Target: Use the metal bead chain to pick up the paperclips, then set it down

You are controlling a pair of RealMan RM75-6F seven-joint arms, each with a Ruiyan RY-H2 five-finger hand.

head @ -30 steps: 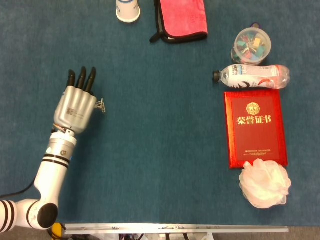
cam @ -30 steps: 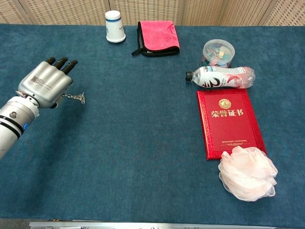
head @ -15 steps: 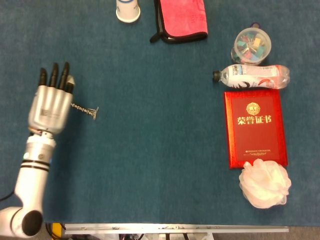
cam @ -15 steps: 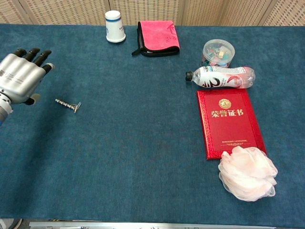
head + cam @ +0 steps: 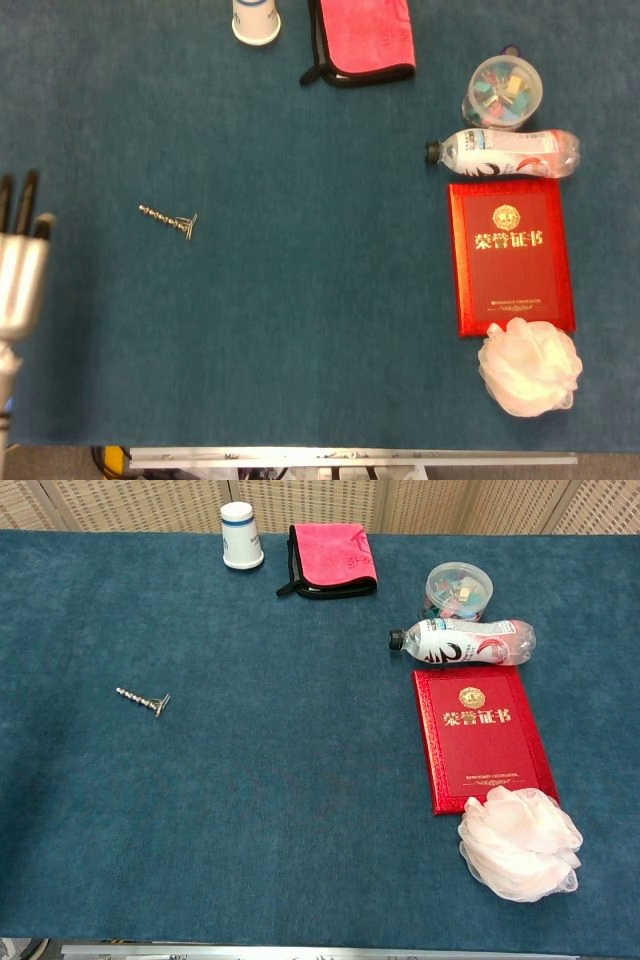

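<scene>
At the near left edge of the head view, the left hand (image 5: 20,270) shows only in part, its dark fingers (image 5: 22,200) extended and apart with nothing in them; the right hand is out of sight. To the right of those fingertips, well apart from them, the metal bead chain (image 5: 160,216) lies flat on the blue table (image 5: 300,320), the paperclips (image 5: 190,226) clinging to its right end. Much farther right sit a red certificate book (image 5: 511,256), a bottle (image 5: 505,152) and a clear tub (image 5: 502,92).

1 bead chain (image 5: 160,215), 1 cup (image 5: 256,20), 1 cloth (image 5: 361,38), 1 tub (image 5: 502,91), 1 bottle (image 5: 505,153), 1 booklet (image 5: 511,256), 1 sponge (image 5: 530,367)
</scene>
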